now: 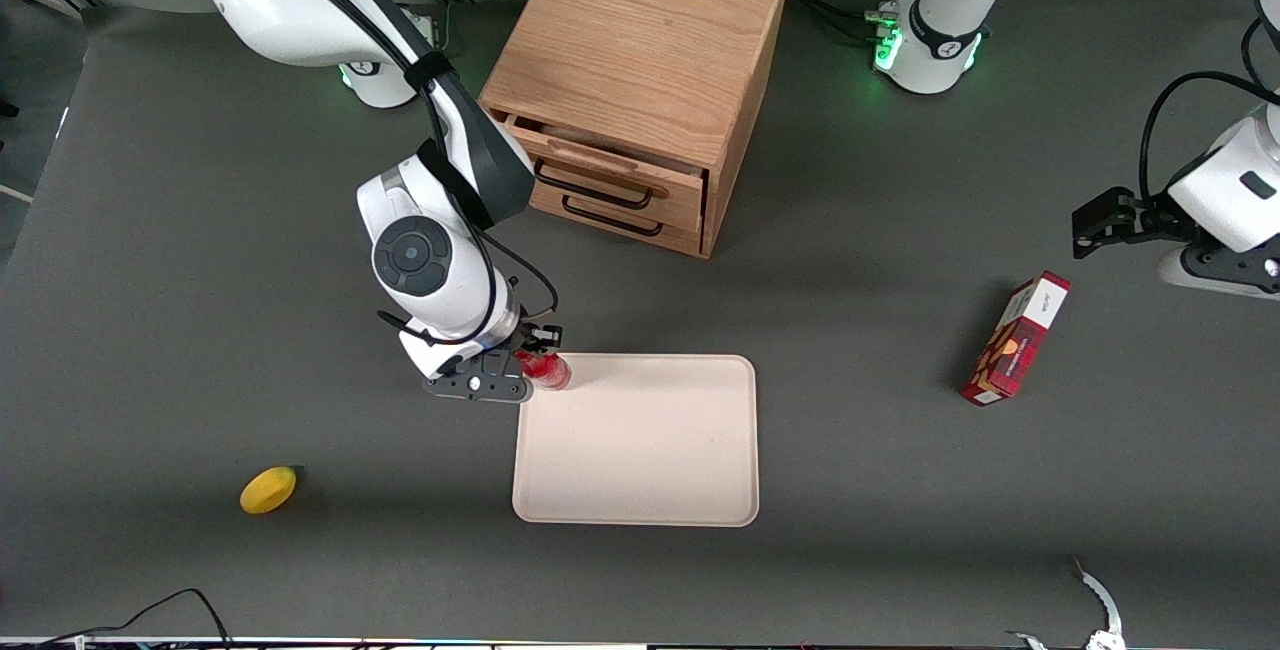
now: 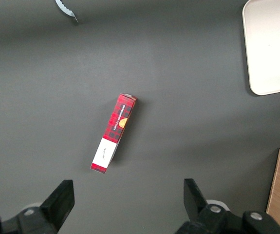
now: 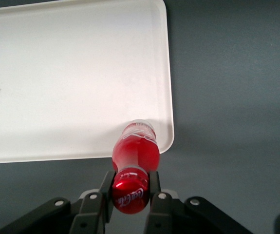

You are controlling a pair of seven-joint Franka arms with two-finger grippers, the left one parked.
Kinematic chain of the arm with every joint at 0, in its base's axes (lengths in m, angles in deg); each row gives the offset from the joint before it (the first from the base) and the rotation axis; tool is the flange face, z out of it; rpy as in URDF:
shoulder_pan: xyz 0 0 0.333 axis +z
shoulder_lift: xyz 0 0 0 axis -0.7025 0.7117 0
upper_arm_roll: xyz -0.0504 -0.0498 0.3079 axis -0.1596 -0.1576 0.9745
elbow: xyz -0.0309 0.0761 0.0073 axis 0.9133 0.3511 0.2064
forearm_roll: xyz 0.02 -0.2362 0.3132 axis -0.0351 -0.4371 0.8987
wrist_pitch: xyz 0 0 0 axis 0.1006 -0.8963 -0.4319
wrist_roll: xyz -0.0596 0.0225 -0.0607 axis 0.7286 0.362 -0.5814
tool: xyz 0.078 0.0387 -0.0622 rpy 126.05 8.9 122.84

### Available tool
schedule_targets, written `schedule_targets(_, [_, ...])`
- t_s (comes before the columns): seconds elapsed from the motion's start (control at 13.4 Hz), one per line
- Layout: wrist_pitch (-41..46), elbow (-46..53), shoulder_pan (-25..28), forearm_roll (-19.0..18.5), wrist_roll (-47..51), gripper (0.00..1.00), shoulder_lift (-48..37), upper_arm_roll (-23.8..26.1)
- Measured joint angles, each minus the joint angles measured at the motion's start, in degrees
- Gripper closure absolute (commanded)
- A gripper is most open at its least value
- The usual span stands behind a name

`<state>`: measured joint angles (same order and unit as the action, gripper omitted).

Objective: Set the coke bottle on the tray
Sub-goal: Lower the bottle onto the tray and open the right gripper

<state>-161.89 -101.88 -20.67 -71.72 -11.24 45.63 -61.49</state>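
A small yellow lemon (image 1: 268,489) lies alone on the grey table (image 1: 200,280), toward the working arm's end. The gripper (image 1: 528,368) hangs over the corner of the tray (image 1: 640,450) closest to the working arm's base, its fingers (image 3: 105,190) closed on the neck of the coke bottle (image 3: 135,156), just under the red cap. The bottle is small, glossy and red, with white script on the cap, and it sits over the tray's rim at that corner. The cream tray's flat surface is bare. A red carton (image 1: 1015,338) lies well apart, toward the parked arm's end.
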Motion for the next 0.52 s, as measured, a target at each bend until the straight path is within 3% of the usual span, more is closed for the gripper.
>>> schedule_targets(0.52, [-0.7, 2.4, -1.0, -0.1, -1.3, 1.00, 1.1, -0.7])
